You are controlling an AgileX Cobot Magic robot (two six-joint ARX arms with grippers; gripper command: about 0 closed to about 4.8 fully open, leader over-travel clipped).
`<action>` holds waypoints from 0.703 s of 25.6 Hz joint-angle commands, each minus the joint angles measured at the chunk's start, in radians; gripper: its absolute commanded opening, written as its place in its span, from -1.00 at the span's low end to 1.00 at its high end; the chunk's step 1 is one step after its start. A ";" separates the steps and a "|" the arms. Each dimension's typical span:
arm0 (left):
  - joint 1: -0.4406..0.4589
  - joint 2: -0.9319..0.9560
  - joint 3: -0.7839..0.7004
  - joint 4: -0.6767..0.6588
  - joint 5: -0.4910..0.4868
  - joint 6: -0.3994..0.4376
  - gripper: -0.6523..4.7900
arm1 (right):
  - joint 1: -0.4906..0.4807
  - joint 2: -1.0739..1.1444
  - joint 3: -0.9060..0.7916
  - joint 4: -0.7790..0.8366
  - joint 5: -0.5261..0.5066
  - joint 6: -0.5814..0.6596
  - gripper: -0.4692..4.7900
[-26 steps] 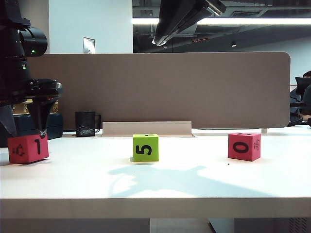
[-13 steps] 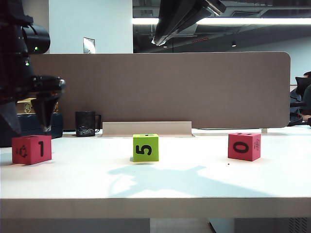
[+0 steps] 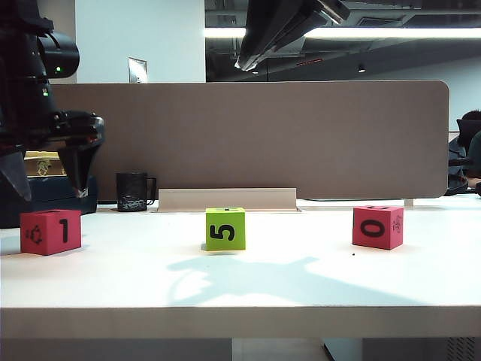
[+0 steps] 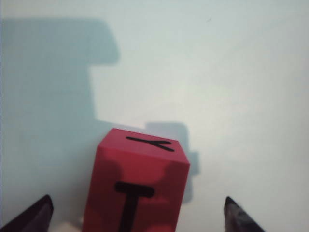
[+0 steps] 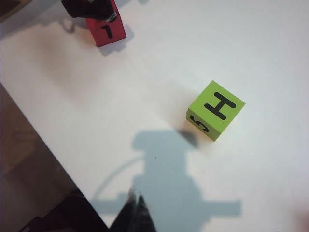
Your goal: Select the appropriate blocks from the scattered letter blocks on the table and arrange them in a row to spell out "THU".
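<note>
My left gripper (image 3: 46,183) hangs above the far left of the table (image 3: 301,286), its two dark fingers spread wide and pointing down, their tips clear of the pinkish-red block (image 3: 51,231) that sits just under them. From my left wrist camera the same gripper (image 4: 137,215) shows one fingertip (image 4: 36,215) on each side of that block (image 4: 135,186), with bare white surface showing between each tip and the cube's sides, so nothing is pinched.

My right gripper (image 5: 136,212) hovers high over the table, its fingers pressed together into one dark point, holding nothing. In the exterior view only part of that arm shows, at the top of the picture.

Around the red block there is open white table toward the middle; it stands close to the table's left end, and the thick pale front edge runs across well in front of all three cubes. A grey divider panel (image 3: 248,135) closes the back, with a black mug (image 3: 134,192) in front of it.

The left red block shows a black "1" to the front and a "T" on top. The lime-green block (image 3: 225,229) sits near the middle, well apart from it, showing "5" in front; my right wrist camera sees the green cube (image 5: 216,110) with "H" on top. A second pinkish-red block (image 3: 378,226) stands to the right, showing "0".
</note>
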 commanded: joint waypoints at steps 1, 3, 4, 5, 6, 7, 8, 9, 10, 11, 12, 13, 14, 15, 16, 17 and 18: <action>-0.001 0.017 -0.004 -0.016 0.001 0.005 0.89 | 0.002 -0.001 0.004 0.014 -0.001 -0.003 -0.84; -0.001 0.039 -0.004 -0.032 0.001 0.005 0.89 | 0.002 -0.001 0.003 0.014 0.000 -0.003 -0.84; -0.001 0.043 -0.004 -0.037 0.000 0.005 0.89 | 0.002 -0.001 0.003 0.015 0.000 -0.003 -0.84; -0.001 0.053 -0.004 -0.047 0.001 0.005 0.89 | 0.002 -0.001 0.003 0.015 -0.001 -0.003 -0.84; -0.001 0.058 -0.004 -0.047 0.001 0.005 0.89 | 0.002 -0.001 0.003 0.015 0.000 -0.003 -0.84; -0.001 0.062 -0.004 -0.048 0.001 0.005 0.88 | 0.002 -0.001 0.003 0.016 0.000 -0.003 -0.84; -0.002 0.063 -0.004 -0.048 0.001 0.004 0.87 | 0.002 -0.001 0.003 0.016 0.000 -0.003 -0.84; -0.002 0.063 -0.004 -0.047 0.001 0.004 0.81 | 0.002 -0.001 0.003 0.016 0.000 -0.003 -0.84; -0.002 0.063 -0.004 -0.046 0.001 0.004 0.80 | 0.002 -0.001 0.003 0.016 0.000 -0.003 -0.84; -0.002 0.063 -0.004 -0.046 0.001 0.004 0.80 | 0.002 -0.001 0.003 0.016 0.000 -0.003 -0.84; -0.002 0.063 -0.004 -0.046 0.001 0.004 0.79 | 0.002 -0.001 0.003 0.016 0.000 -0.003 -0.84; -0.002 0.063 -0.004 -0.047 0.001 0.004 0.63 | 0.002 -0.001 0.003 0.016 0.000 -0.003 -0.84; -0.002 0.063 -0.004 -0.047 0.001 0.004 0.55 | 0.002 -0.001 0.003 0.016 0.000 -0.003 -0.84; -0.002 0.063 -0.004 -0.047 0.001 0.004 0.46 | 0.002 -0.001 0.003 0.016 0.000 -0.003 -0.84; -0.003 0.063 -0.004 -0.047 0.001 0.004 0.46 | 0.002 -0.001 0.003 0.016 0.000 -0.003 -0.84; -0.003 0.063 -0.004 -0.046 0.001 0.004 0.46 | 0.002 -0.001 0.003 0.016 0.000 -0.003 -0.84; -0.003 0.063 -0.004 -0.046 0.002 0.003 0.46 | 0.002 -0.001 0.003 0.016 0.000 -0.003 -0.84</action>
